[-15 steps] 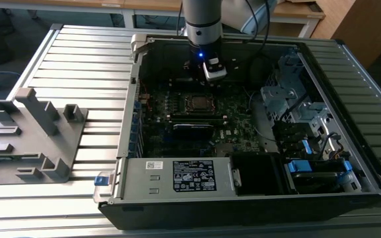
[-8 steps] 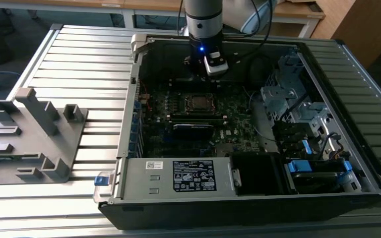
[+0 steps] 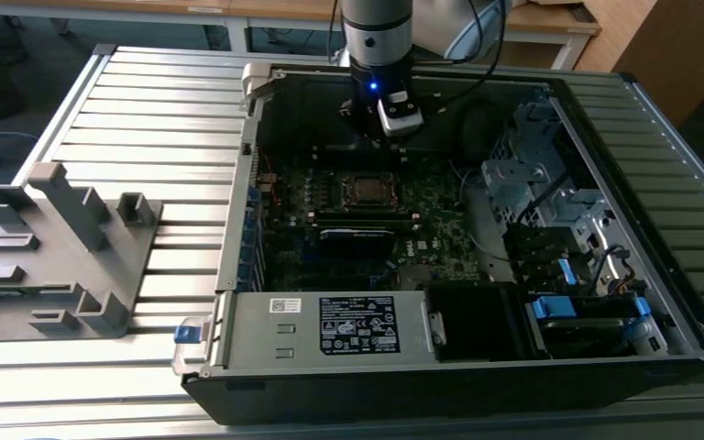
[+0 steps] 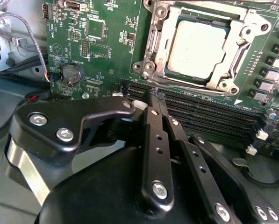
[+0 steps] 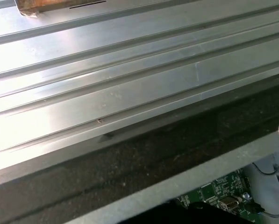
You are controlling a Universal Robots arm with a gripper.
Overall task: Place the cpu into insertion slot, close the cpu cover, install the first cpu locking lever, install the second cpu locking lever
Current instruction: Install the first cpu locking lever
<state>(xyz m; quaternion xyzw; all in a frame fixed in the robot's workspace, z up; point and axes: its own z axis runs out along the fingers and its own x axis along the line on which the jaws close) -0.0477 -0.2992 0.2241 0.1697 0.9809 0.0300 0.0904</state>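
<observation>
In the exterior view, my gripper (image 3: 391, 124) hangs inside the open computer case (image 3: 236, 275), over the back edge of the motherboard (image 3: 438, 247) and just behind the cpu socket. The cpu (image 3: 366, 190) lies in that socket. In the second wrist view the cpu (image 4: 200, 44) shows its dull silvery top, seated flat. The cpu cover (image 4: 152, 44) lies down around it as a metal frame. My gripper (image 4: 156, 97) is shut with nothing between its fingers. It sits over the memory slots (image 4: 200, 109), a short way off the socket.
A grey plastic fixture (image 3: 47, 247) stands on the ribbed table (image 3: 144, 101) at the exterior view's left. Inside the case are a power supply (image 3: 327, 325), a drive cage (image 3: 548, 192) with cables, and a memory stick (image 3: 358, 236). A coin battery (image 4: 71, 73) sits on the board.
</observation>
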